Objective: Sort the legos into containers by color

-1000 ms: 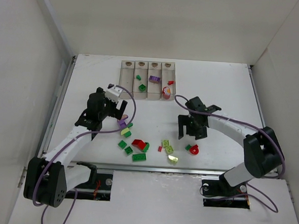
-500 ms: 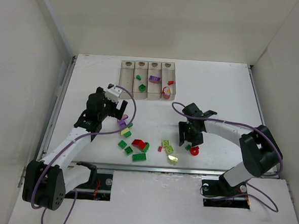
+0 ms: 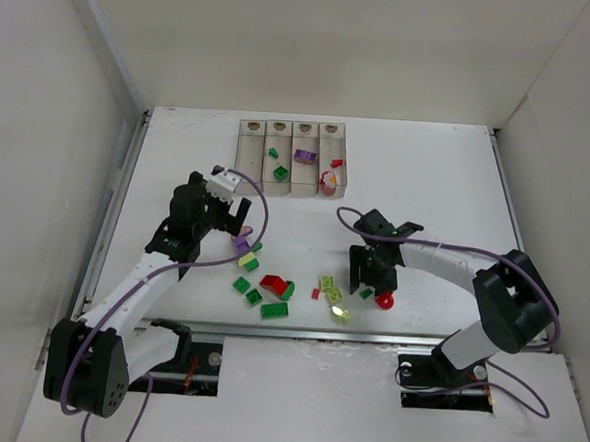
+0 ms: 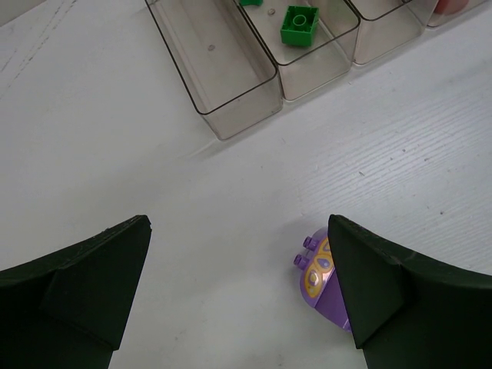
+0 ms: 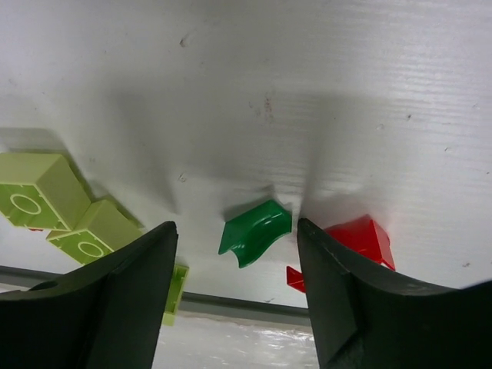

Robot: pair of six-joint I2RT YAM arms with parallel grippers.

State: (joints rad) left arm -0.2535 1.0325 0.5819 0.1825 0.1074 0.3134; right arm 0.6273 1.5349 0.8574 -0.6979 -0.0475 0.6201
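Top view: high, behind arm bases, looking down over the whole table. Left wrist: close, facing far toward containers. Right wrist: very close over near-side legos. Top view covers both patches.

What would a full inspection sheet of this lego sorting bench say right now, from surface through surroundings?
Surface: white table, lightly scuffed.
Job's things: containers in a row at the far side. The leftmost box is empty, the next ones hold green pieces, a purple piece and red pieces. Loose legos lie scattered between the arms.
Clutter: nothing seen.
Grippers: left claw open above the table, beside a purple brick. Right claw open around a dark green brick, with a gap on one side and a red brick just outside.
Cables: purple cables run along both arms.
Surroundings: white walls on three sides.
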